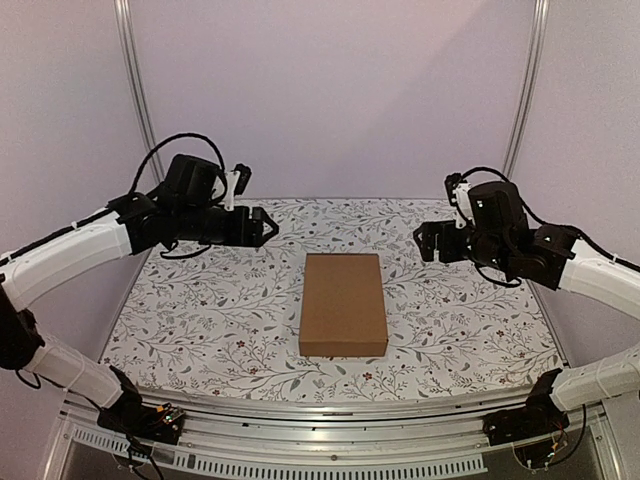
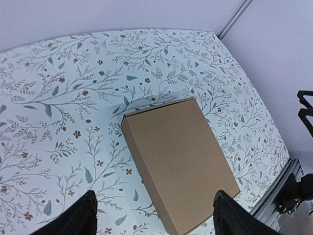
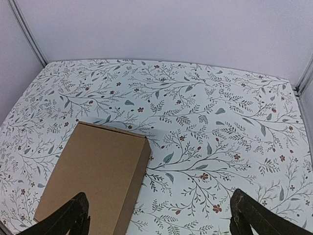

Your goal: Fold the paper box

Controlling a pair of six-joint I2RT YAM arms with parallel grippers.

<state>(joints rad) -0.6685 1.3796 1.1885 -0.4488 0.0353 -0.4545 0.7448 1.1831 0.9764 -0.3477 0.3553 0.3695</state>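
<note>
Sitting shut on the floral table [image 1: 200,315] is the plain paper box [image 1: 343,303].

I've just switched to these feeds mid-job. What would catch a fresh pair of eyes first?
The plain brown cardboard box, closed up into a flat rectangle, lies in the middle of the floral-patterned table cover. The left gripper and the right gripper hang in the air on either side of it, both open, empty and well clear of the box.
</note>
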